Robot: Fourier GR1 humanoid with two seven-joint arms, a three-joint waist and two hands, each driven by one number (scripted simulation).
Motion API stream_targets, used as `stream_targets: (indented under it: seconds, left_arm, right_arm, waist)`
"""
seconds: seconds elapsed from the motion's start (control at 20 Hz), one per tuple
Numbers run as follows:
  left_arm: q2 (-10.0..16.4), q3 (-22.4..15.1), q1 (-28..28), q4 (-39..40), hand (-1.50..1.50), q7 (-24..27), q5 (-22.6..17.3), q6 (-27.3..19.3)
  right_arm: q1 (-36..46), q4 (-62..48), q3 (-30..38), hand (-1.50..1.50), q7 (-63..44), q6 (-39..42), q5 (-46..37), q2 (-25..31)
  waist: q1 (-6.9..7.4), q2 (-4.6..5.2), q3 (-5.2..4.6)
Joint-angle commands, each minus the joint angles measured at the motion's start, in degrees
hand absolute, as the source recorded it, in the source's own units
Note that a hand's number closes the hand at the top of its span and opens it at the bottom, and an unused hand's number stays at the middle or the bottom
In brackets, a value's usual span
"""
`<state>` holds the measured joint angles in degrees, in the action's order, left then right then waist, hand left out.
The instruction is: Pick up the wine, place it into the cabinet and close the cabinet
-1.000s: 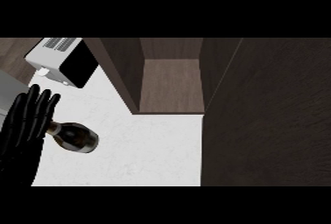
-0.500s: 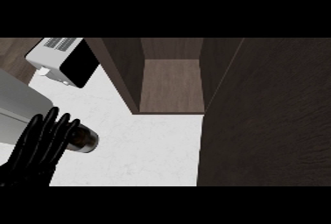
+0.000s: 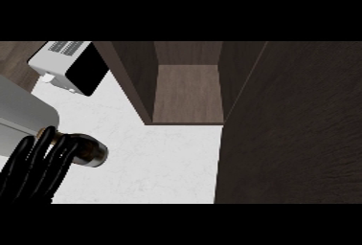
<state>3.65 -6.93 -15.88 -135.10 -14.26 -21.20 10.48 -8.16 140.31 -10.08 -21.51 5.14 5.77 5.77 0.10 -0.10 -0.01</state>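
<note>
Across white speckled countertop (image 3: 163,165), grips dark glass wine bottle (image 3: 93,153), roughly upright, with black left hand (image 3: 35,167), fingers curled together over it, open dark-wood cabinet (image 3: 187,93) at one o'clock.

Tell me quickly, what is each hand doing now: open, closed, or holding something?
Left hand: closed, fingers curled round the wine bottle on the counter.
Right hand: not in view, so it cannot be told.

Dark wine bottle (image 3: 90,152) left of open cabinet (image 3: 187,93)
</note>
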Motion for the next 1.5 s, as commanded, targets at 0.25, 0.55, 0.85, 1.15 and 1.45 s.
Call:
stream_targets:
  seconds: [0.25,0.55,0.85,1.15,1.45]
  left_arm:
    - [0.59,3.79,2.5,-8.09,-1.5,-8.08,-3.17,-5.71]
    - [2.34,10.64,0.37,-8.61,-1.5,-8.84,-8.52,-4.22]
    - [4.51,17.77,4.14,-6.38,-1.5,-10.9,-11.76,-4.47]
    - [4.93,22.85,4.1,-2.9,-1.5,-9.37,-14.02,-1.66]
    - [6.76,27.26,8.34,4.27,-1.5,-10.15,-15.03,-1.44]
  right_arm:
    - [7.46,4.64,-0.69,-1.5,-10.13,-3.77,-1.58,-0.69]
    - [6.61,7.27,1.84,-1.5,-12.3,-3.25,0.44,0.67]
    - [2.86,7.91,2.77,-1.5,-8.62,-1.45,1.25,0.78]
    - [5.88,8.52,2.6,-1.5,-11.87,-2.93,0.28,0.65]
    - [8.73,11.34,1.27,-1.5,-18.15,-4.86,-0.52,0.65]
  waist:
    - [0.23,0.01,-0.03]
    - [0.28,-0.08,-0.04]
    - [-0.18,-0.1,0.02]
    - [0.08,-0.11,-0.02]
    - [-0.19,-0.03,-0.03]
